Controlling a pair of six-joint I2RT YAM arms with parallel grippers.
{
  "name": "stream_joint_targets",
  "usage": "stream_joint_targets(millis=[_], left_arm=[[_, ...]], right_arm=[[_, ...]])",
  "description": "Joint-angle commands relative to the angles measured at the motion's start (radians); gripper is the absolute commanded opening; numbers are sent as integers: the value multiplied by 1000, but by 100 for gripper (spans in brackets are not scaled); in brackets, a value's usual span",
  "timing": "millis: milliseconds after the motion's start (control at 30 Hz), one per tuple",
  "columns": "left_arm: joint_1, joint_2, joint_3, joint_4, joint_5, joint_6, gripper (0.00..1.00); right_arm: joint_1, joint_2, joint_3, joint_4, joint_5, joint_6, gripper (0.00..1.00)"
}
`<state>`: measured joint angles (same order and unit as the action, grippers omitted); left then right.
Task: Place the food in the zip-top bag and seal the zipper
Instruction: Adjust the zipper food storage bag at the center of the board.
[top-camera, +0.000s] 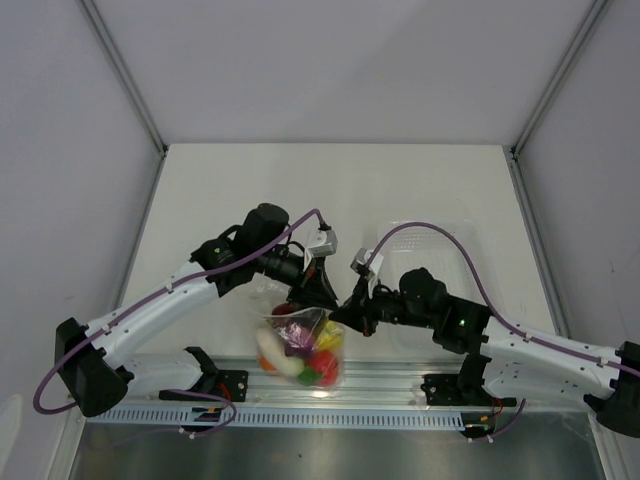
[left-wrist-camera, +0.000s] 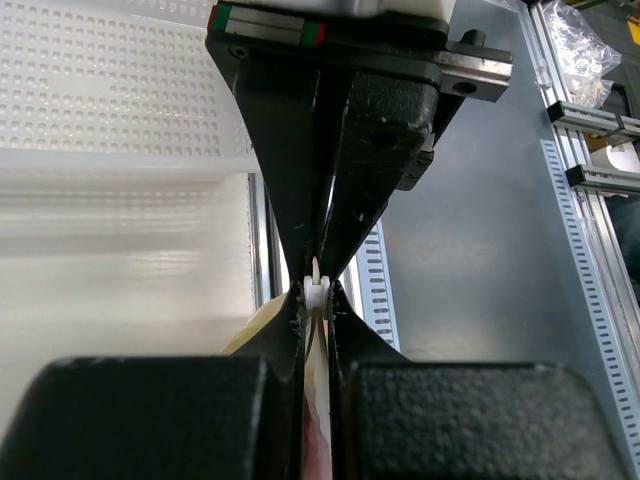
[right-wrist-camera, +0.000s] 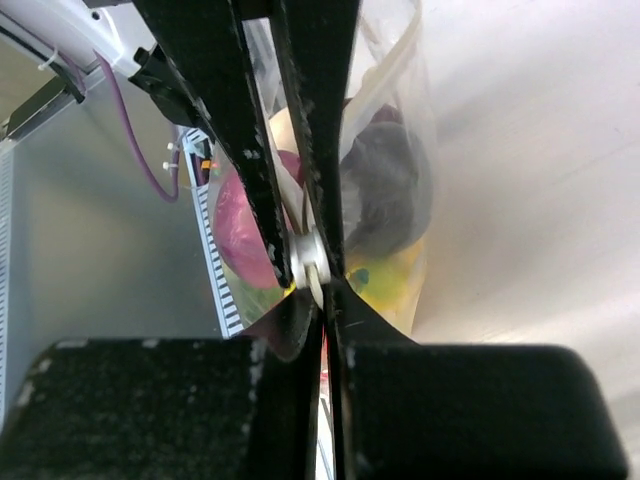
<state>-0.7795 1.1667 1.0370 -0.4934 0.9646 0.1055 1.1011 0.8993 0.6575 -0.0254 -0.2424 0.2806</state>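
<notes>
No writing, brand, number or sign is legible in any view. The red and green strip (left-wrist-camera: 265, 25) above the left gripper (left-wrist-camera: 318, 290) shows plain colour, no letters.

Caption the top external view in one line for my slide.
Left gripper and right gripper pinch the top of the zip-top bag, already filled with toy food, at the table's near edge.

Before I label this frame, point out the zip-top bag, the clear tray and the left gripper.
zip-top bag (top-camera: 305, 352), top view, bulging middle.
clear tray (top-camera: 445, 250), top view, bare floor.
left gripper (left-wrist-camera: 318, 287), left wrist view, between fingertips.
</notes>
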Motion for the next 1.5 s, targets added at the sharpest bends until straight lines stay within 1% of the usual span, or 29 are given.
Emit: stream_joint_targets(millis=[0,33,100,133,233,300,367,500,533,633,667,700,800,833,1000,1033,1267,1467], left_arm=[[-4,-18,41,44,37,10,1],[-6,-18,41,42,23,11,1],[-6,-15,44,30,3,17,1],[-6,-13,47,12,-10,26,1],[-6,-10,55,-5,-49,37,1],[-3,-9,61,-25,-93,48,1],[2,-6,66,-31,-113,51,0],[13,-13,66,-33,-126,49,1],[16,-13,64,-31,-113,48,1],[19,-13,60,-17,-86,40,0],[19,-13,63,-16,-81,39,0],[19,-13,61,-17,-67,40,1],[20,-22,58,1,-41,31,1],[22,-24,55,4,-35,28,1],[26,-27,57,12,-9,23,1],[26,-25,58,12,-3,23,1],[31,-32,58,15,16,16,1],[39,-30,57,21,28,7,1]], right_arm=[[2,-57,-33,91,110,44,0],[2,-94,-48,108,174,57,0],[2,-132,-94,145,225,93,0],[2,-164,-104,147,277,104,0],[5,-235,-142,166,356,141,0],[6,-267,-162,171,380,150,0],[2,-293,-170,177,385,160,0],[3,-289,-164,168,356,161,0],[2,-281,-156,163,324,154,0],[-1,-225,-107,63,201,80,0],[-1,-209,-78,35,178,59,2],[-1,-191,-70,-17,142,25,20],[-1,-181,-59,-39,118,-23,46],[-1,-183,-61,-33,114,-29,48],[-3,-168,-85,61,106,-64,49],[-3,-151,-84,74,126,-79,49],[-6,-100,-62,119,108,-129,50],[-9,-40,-42,197,48,-139,47]])
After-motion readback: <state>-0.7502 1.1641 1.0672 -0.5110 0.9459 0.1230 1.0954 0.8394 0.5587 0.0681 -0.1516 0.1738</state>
